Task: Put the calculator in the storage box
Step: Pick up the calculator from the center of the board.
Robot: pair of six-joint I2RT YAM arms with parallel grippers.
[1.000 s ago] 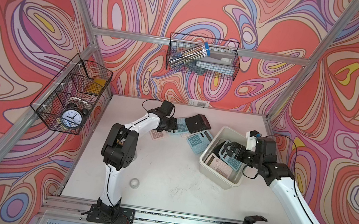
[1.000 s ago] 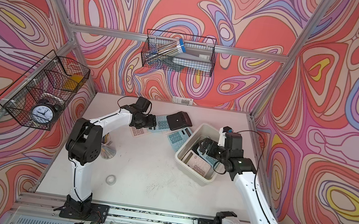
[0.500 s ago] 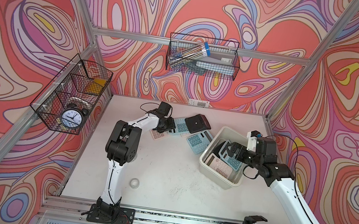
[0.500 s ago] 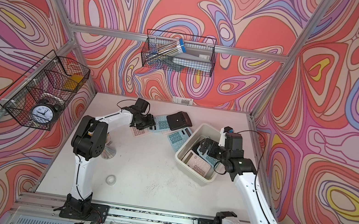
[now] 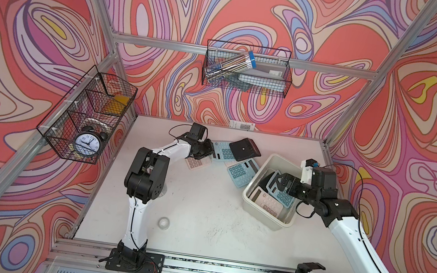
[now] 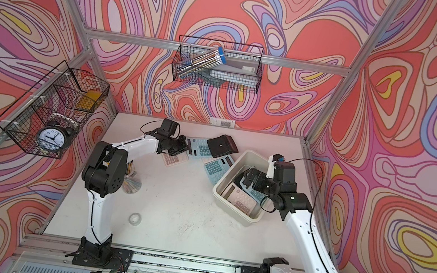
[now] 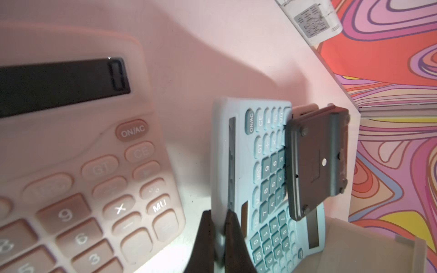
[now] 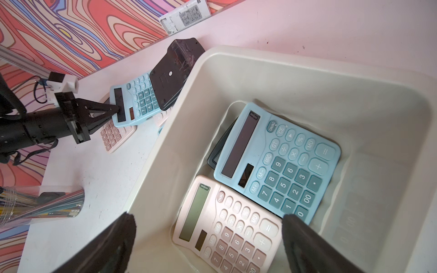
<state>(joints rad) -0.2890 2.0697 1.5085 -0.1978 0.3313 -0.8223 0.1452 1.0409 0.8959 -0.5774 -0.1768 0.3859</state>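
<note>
The left gripper (image 7: pixel 218 236) pinches the display edge of a blue calculator (image 7: pixel 236 165) on the table (image 5: pixel 202 199), outside the box (image 5: pixel 266 213) (a black calculator (image 7: pixel 316 165) lies across its keys), while the right gripper (image 8: pixel 208 219) hangs wide apart and empty above the box.

Blue calculators (image 5: pixel 240 172): you have three.
Pink calculators (image 5: pixel 196 164): you see two clearly; a third looks part hidden.
Black calculators (image 5: pixel 244 150): two.
Storage box (image 5: pixel 264 214): one.
Wire baskets (image 5: pixel 262 89): two.
</note>
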